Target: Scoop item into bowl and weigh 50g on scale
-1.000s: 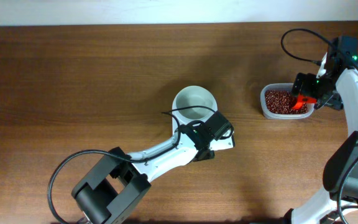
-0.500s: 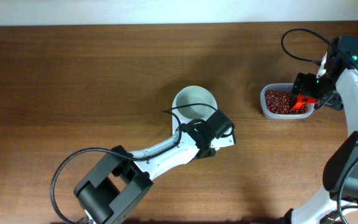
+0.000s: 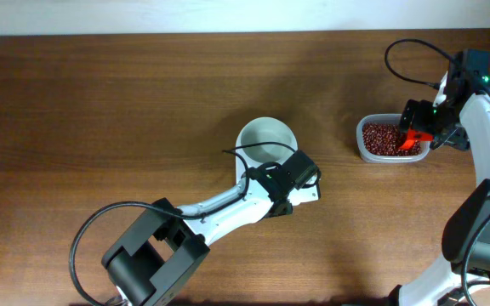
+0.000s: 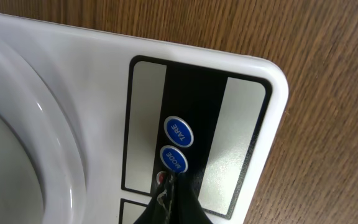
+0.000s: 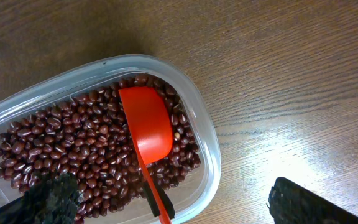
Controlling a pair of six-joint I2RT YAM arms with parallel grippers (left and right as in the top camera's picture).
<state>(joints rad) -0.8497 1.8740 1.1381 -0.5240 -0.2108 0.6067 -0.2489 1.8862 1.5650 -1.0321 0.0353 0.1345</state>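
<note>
The white bowl [image 3: 266, 140] stands on the white scale [image 3: 314, 195] at the table's middle; its rim also shows in the left wrist view [image 4: 17, 124]. My left gripper [image 4: 169, 180] is shut, with its tip on the scale's front panel [image 4: 253, 81] at a small red button just below the blue MODE button [image 4: 174, 160]. The beans [image 5: 73, 149] fill a clear tub [image 5: 207, 143] at the right. A red scoop [image 5: 146, 127] lies in them. My right gripper [image 5: 173, 190] hangs open over the tub, its fingers far apart on either side of the scoop's handle.
A blue TARE button [image 4: 178, 130] sits above MODE. The left arm [image 3: 219, 208] stretches across the front of the table. The right arm and its cable [image 3: 487, 110] stand at the right edge. A pale wall runs along the far edge.
The left arm has shifted very slightly at the scale. The right arm and scoop have not moved.
</note>
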